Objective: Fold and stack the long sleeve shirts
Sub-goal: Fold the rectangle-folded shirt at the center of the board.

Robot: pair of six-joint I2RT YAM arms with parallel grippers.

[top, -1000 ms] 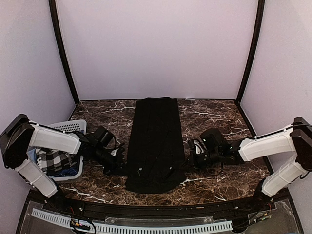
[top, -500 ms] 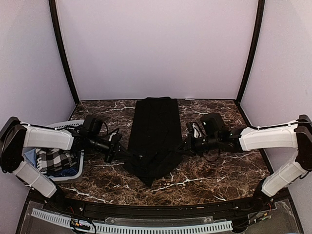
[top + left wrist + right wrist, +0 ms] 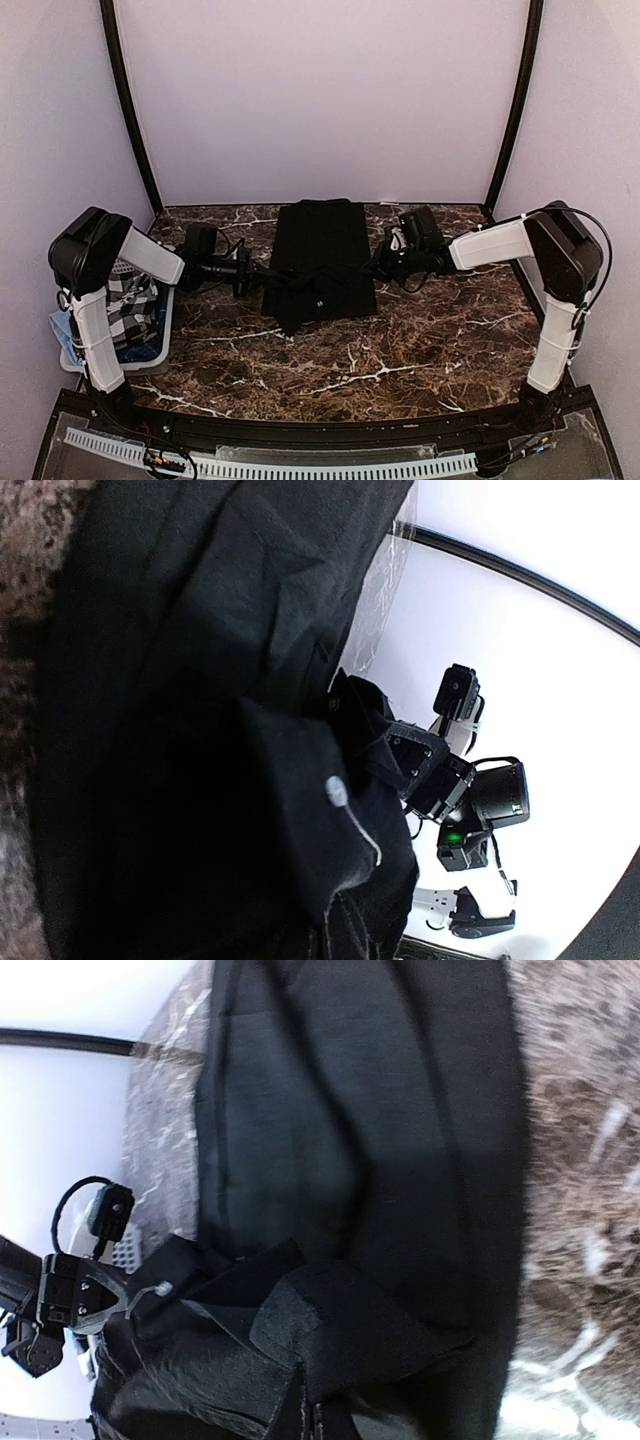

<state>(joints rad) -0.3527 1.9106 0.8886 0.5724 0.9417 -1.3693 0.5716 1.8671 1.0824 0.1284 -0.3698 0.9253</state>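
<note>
One long sleeve shirt [image 3: 322,232], plain black, lies lengthwise in the middle of the marble table. Its near end is lifted and doubled back over the rest, hanging in a loose point [image 3: 292,318]. My left gripper [image 3: 258,278] is shut on the shirt's left edge and my right gripper [image 3: 373,268] is shut on its right edge. They face each other across the cloth. In the left wrist view black cloth [image 3: 190,730] with a small pale button [image 3: 336,792] hides my own fingers, and the right gripper [image 3: 425,765] shows beyond. In the right wrist view shirt folds [image 3: 350,1210] cover the jaws.
A white slatted basket [image 3: 158,352] stands at the table's left edge beside the left arm, holding a black-and-white checked cloth [image 3: 125,300] and something blue [image 3: 66,330]. Pale walls with dark corner posts [image 3: 130,110] close in the back and sides.
Both grippers have travelled from near the front edge toward the back, carrying the shirt's near hem with them. The shirt went from lying full length to doubled over and shorter.
</note>
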